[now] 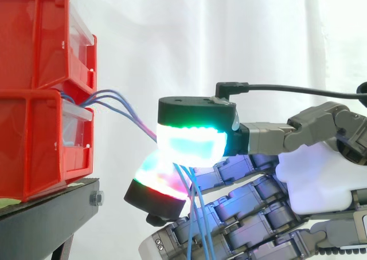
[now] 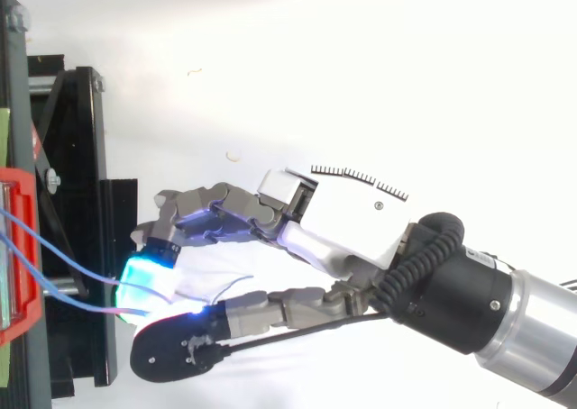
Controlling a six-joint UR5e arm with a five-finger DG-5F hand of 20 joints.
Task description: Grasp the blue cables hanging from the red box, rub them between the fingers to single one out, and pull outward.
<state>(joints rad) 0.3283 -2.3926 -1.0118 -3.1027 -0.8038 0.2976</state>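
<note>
Side view tells most of the story: my hand (image 1: 321, 174) comes in from 3 o'clock and my fingers (image 1: 192, 137) are pinching the blue cables (image 1: 143, 124) between two glowing pads, one on top and one tucked under it at about 7 o'clock. The cables come out of the front of the red boxes (image 1: 34, 145) over at 9 o'clock, roughly where the upper one sits on the lower one. From there they arc across the gap into my pinch, and the loose ends drop out toward 6 o'clock in front of my other curled fingers. I'd say I'm holding them out here, well apart from the boxes, so there's free run on both sides to roll the strands against each other. The boxes sit on the black stand (image 1: 40, 220), high enough that the cables hang clear. Top view shows two strands running from the 9 o'clock edge into the cyan pad, fanned out a bit rather than twisted together. More than one strand looks caught in the pinch, so my guess is nothing's singled out yet. The span to the boxes curves gently instead of being taut, so there's no real pull on it. Risk I see: yank now and the whole bunch comes along.
</note>
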